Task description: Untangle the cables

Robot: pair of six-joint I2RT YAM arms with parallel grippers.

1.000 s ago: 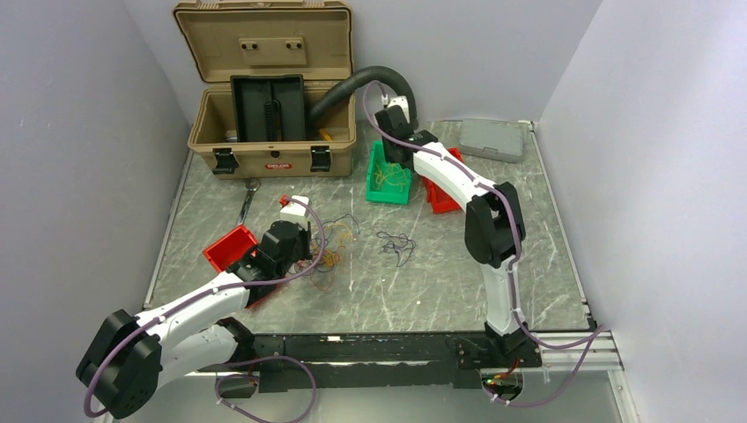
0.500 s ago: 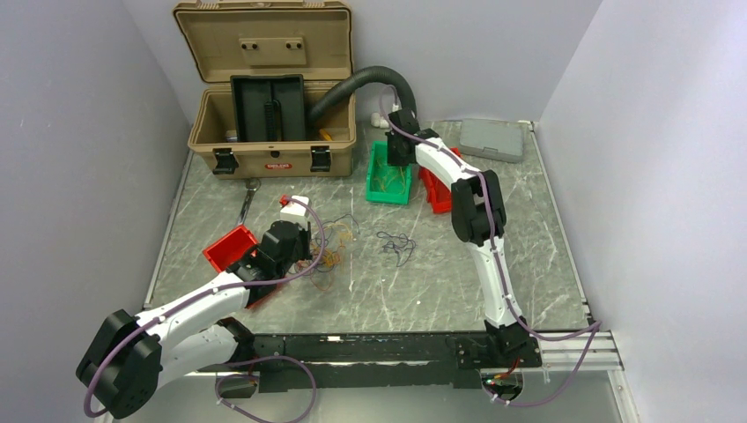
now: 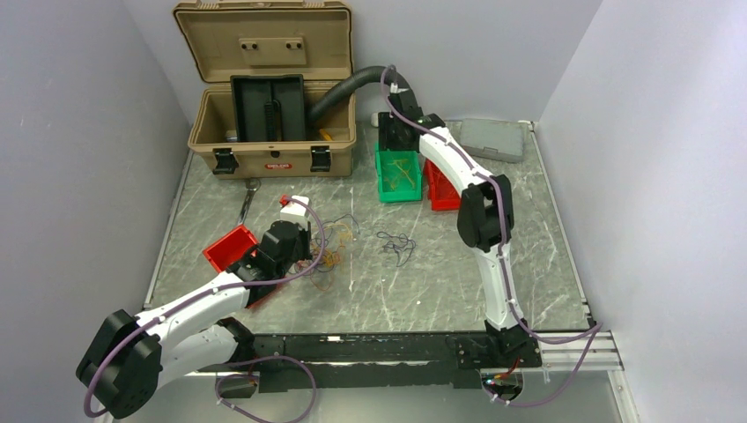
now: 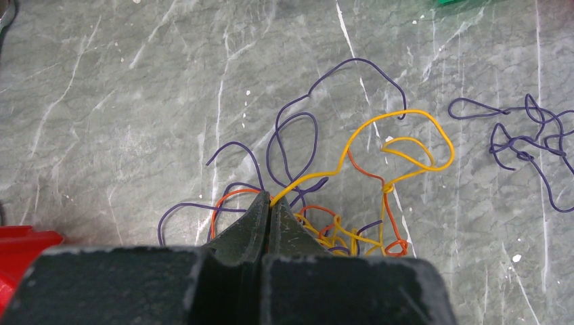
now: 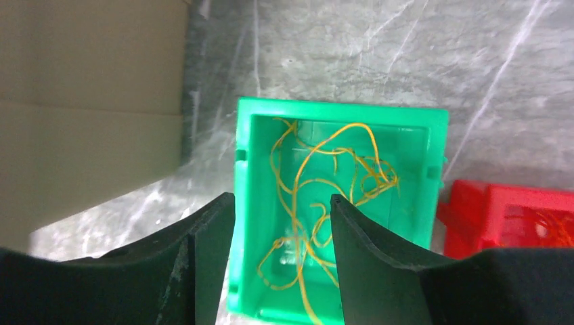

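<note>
The cables (image 3: 333,248) lie tangled left of the table's middle, as yellow, orange and purple strands (image 4: 352,203). My left gripper (image 3: 308,254) is above the tangle. It is shut (image 4: 271,201), and a yellow cable runs out from between its tips. A separate clump of purple strands (image 3: 396,245) (image 4: 528,145) lies to the right. My right gripper (image 3: 395,139) (image 5: 281,198) hovers open over a green bin (image 3: 384,176) (image 5: 338,112) at the back. Loose yellow strands (image 5: 325,176) rest in that bin, and nothing is between the right fingers.
An open tan toolbox (image 3: 264,97) and a black corrugated hose (image 3: 352,86) stand at the back. A red bin (image 3: 440,192) (image 5: 514,210) touches the green one. Another red bin (image 3: 231,248) (image 4: 20,244) sits beside my left arm. A grey box (image 3: 491,139) lies far right.
My right gripper has opened and pulled toward the back wall, leaving yellow strands in the green bin, which now sits squarer. The left arm has not moved.
</note>
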